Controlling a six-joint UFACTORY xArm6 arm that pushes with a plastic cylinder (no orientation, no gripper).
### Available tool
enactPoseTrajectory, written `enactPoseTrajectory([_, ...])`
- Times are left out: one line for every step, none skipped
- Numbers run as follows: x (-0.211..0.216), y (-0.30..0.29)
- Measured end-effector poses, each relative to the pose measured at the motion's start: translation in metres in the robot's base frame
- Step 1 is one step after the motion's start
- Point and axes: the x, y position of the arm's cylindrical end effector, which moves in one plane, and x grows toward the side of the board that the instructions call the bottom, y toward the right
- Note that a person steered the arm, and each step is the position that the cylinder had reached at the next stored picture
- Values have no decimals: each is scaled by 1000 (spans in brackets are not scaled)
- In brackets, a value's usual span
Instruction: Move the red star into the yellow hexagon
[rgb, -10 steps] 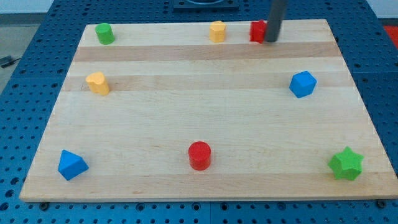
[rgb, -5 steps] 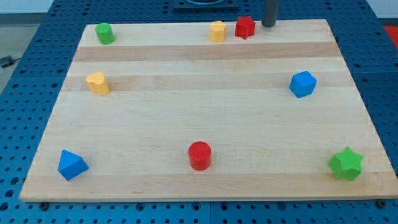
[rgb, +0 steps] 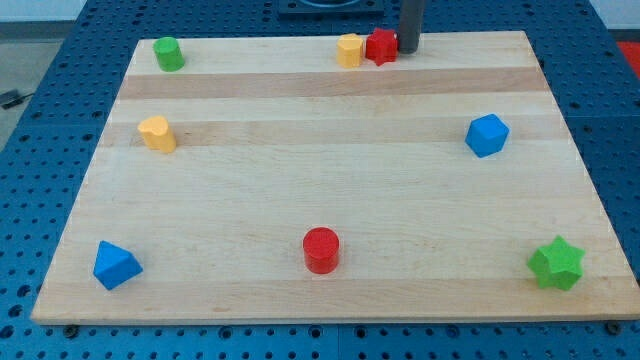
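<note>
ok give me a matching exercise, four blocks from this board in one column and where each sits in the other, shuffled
Blocks:
1. red star
2. green star
3. blue block
4. red cylinder

Places:
A. near the board's bottom edge, about the middle
B. the view's bottom left corner of the board
C. top edge, against the yellow hexagon, with my tip at its right side
D. the view's bottom right corner of the board

Pairs: 1-C, 2-D, 3-B, 4-A
</note>
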Motion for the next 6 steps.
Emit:
enactPoseTrajectory([0, 0])
enactPoseTrajectory([0, -2])
enactPoseTrajectory([0, -3])
enactPoseTrajectory([0, -11])
enactPoseTrajectory([1, -13])
enactPoseTrajectory([10, -8])
